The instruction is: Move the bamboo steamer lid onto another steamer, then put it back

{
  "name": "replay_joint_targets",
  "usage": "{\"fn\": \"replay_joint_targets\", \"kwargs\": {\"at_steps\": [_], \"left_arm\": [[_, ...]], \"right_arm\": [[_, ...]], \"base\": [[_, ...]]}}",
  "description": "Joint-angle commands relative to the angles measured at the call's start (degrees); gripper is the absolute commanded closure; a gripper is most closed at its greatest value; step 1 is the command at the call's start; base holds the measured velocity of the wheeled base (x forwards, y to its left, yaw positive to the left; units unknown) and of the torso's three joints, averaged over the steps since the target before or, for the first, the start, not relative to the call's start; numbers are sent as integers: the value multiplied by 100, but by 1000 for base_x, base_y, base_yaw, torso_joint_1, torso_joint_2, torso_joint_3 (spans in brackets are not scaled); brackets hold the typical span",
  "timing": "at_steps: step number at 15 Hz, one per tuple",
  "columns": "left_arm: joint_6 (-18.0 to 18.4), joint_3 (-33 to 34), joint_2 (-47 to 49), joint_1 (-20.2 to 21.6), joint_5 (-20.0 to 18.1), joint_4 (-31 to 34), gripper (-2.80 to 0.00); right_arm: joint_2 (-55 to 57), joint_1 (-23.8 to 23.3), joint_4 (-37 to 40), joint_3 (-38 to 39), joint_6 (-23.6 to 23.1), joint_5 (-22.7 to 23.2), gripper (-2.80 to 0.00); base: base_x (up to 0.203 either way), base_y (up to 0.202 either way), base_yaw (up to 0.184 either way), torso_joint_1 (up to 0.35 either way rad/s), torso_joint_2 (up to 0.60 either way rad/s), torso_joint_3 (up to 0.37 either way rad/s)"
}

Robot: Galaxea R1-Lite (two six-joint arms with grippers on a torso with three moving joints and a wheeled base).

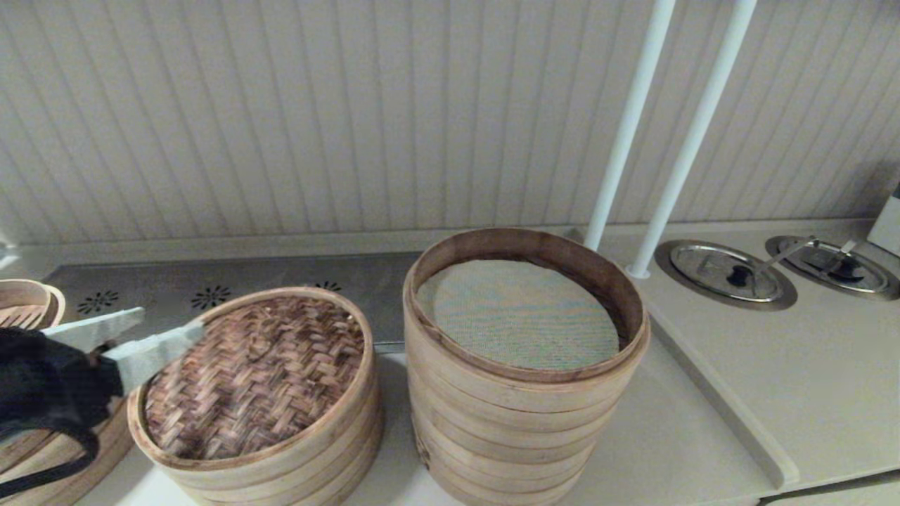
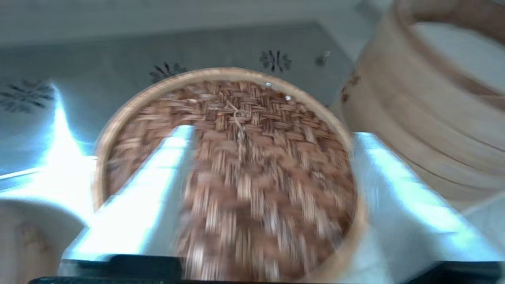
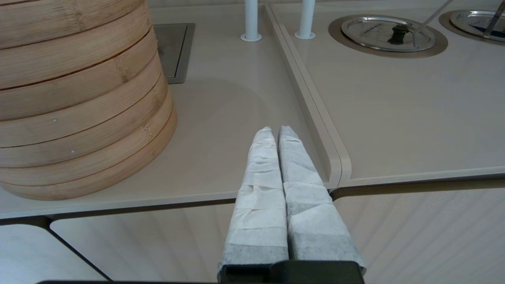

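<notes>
Left tool (image 1: 165, 337): comes in from the left edge of the head view, wrapped fingers (image 2: 158, 185) spread apart, one tip over the far-left rim of the lid, nothing pinched.
Bamboo steamer lid (image 1: 253, 372): sits woven face up on a low stack of bamboo rings at front left of the surface (image 1: 668, 436).
Tall steamer (image 1: 524, 393): just right of the lid, close beside it; open on top, grey-green mesh liner (image 1: 517, 313) showing inside.
Right tool (image 3: 275, 136): low at the front edge of the surface, right of the tall steamer, wrapped fingers pressed together, holding nothing.
Behind: two white poles (image 1: 661, 133); round metal covers (image 1: 728, 270) set into the surface at far right.
Far left: more bamboo trays (image 1: 28, 302), partly hidden by the left arm.
</notes>
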Motion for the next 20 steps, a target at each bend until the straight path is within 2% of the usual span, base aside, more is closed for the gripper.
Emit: {"fn": "replay_joint_targets", "kwargs": {"at_steps": [1,5,8,13,20], "left_arm": [[50,124,-1468,219,48,484,0],[145,694,-2729,424,436,1171,0],[256,1139,-3431,717,506,1601,0],[321,1944,-4236,783,560,1666,0],[415,2257,-4815,636,617,1817,0]], "right_arm": [[4,0,1,9,0,1,0],[4,0,1,9,0,1,0],[4,0,1,9,0,-7,0],[4,0,1,9,0,0,0],[4,0,1,9,0,-7,0]], "base": [[0,0,0,0,0,0],[0,0,0,0,0,0],[0,0,0,0,0,0],[0,0,0,0,0,0],[0,0,0,0,0,0]]}}
